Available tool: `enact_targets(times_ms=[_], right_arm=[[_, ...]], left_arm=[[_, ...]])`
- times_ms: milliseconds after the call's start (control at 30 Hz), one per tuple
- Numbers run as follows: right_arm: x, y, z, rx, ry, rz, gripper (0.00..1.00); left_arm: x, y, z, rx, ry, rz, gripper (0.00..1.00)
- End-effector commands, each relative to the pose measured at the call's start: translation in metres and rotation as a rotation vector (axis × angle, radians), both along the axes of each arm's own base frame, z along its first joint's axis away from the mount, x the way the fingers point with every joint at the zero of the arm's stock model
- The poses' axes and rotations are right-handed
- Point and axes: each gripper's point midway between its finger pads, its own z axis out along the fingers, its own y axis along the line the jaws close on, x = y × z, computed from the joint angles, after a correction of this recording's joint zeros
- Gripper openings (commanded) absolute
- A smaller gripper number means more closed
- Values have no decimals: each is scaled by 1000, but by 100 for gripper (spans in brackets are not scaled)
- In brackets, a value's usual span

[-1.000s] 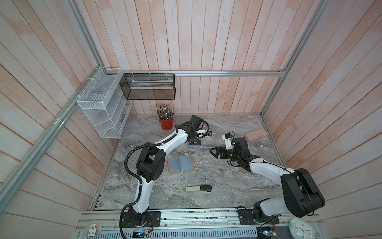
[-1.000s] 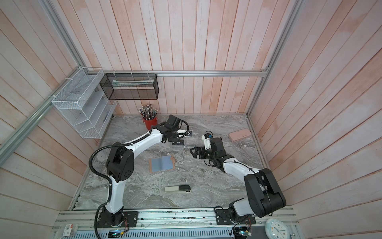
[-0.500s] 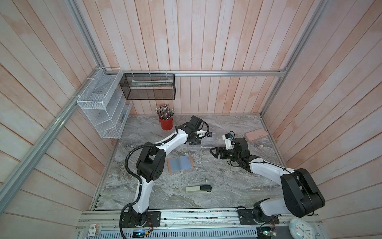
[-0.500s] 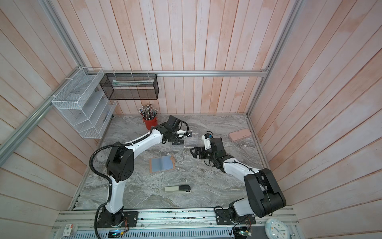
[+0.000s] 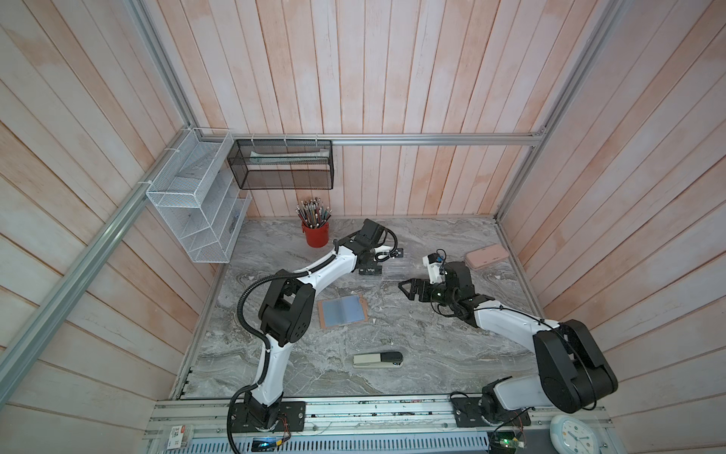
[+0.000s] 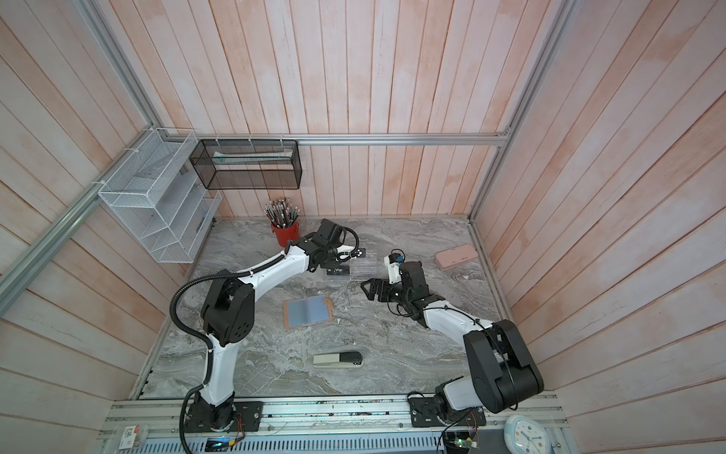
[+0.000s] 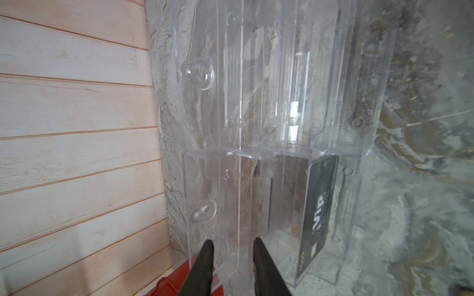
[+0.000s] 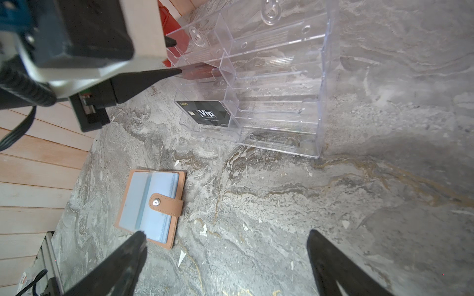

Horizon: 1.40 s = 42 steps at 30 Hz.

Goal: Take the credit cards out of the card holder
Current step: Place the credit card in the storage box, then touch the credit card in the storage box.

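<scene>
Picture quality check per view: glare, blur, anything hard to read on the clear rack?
Left wrist view: reflections smear the clear rack, black card lettering readable, left fingers soft. Right wrist view: black card sharp, right fingers blurred up close. Both top views: clear rack nearly vanishes against the marble table.

You look down on a surface [image 8: 359,205] of grey veined stone look, matt and slightly rough, flecked with pale chips. The rack [image 8: 282,77] on it is clear hard plastic, glossy and full of reflections. The black card [image 8: 207,112] inside it is smooth plastic with a soft sheen. Your card holder [image 8: 168,205] has a tan, matt, fine-grained leather-look cover, bluish translucent plastic sleeves [image 8: 136,197] and a shiny metal snap [image 8: 155,202]. The walls [image 5: 353,78] are whitewashed wooden planks. The rail [image 5: 432,138] is dull silver metal. The white basket [image 5: 188,204] and black basket [image 5: 283,165] are wire mesh.
</scene>
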Motion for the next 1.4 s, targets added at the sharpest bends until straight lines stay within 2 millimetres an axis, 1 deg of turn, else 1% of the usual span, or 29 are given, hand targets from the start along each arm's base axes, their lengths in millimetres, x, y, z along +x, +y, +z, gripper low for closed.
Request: enact_targets(times_ms=[0,100,133,167,200,300,400,500,600,667,767,900,967,1033,1067,1233,1300,1367], right_arm=[[-3,0,3,15,1,2,98],[-2,-1,5,11,-3,1,98],[-3,-1,5,7,-3,2,98],[-2,-2,5,3,-4,0,98],[-2,-2,5,0,-4,-1,98],[-1,-3,6,-13,-6,-4,98],[2,-6,10,-35,-16,-13,98],[11,-11,15,-83,-30,-43,98],[27,-19,22,-169,-54,-92,98],[41,-24,28,-245,-83,-129,98],[59,-22,38,-338,-129,-152,98],[80,-3,44,-464,-195,-136,98],[89,11,43,-534,-224,-107,98],[97,19,39,-596,-240,-99,98],[102,23,38,-617,-247,-96,98],[118,37,29,-729,-270,-100,98],[124,40,27,-804,-288,-121,98],[128,44,25,-861,-304,-119,98]], left_arm=[[-3,-3,22,-32,-50,-5,35],[-4,-4,28,-48,-72,-8,44],[-4,-4,30,-52,-76,-8,65],[-5,-4,32,-56,-77,-8,99],[-6,-4,32,-58,-77,-6,100],[-7,-4,43,-90,-93,5,100],[-8,-2,62,-162,-120,26,100],[-10,3,84,-248,-146,72,100],[-14,12,109,-387,-171,133,100],[-21,21,127,-515,-165,178,100],[-34,36,147,-711,-151,248,100],[-53,54,160,-897,-162,322,100],[-61,66,167,-1011,-149,391,100],[-69,77,169,-1102,-124,443,100],[-73,81,170,-1150,-110,470,100],[-97,91,168,-1290,-46,502,100],[-101,98,164,-1328,-50,535,100],[-106,99,162,-1348,-39,531,100]])
